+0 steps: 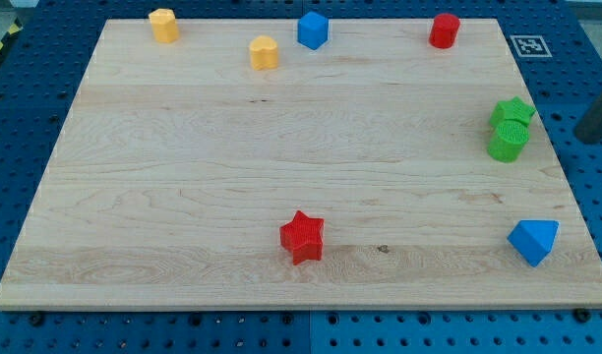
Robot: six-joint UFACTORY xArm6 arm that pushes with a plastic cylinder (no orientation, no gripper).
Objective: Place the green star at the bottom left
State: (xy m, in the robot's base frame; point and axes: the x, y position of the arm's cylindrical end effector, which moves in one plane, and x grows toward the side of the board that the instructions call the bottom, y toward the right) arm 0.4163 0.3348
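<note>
The green star point(513, 110) lies near the right edge of the wooden board point(183, 197), touching a green cylinder point(508, 142) just below it. My rod enters at the view's right edge, and my tip point(583, 137) is off the board, to the right of the green star and the green cylinder, a short gap away. The board's bottom left corner is far from the star, across the whole board.
A red star point(302, 237) lies at bottom centre. A blue triangular block point(533, 241) lies at bottom right. Along the top are a yellow block point(163, 25), a yellow heart point(265, 52), a blue block point(313, 29) and a red cylinder point(444, 30).
</note>
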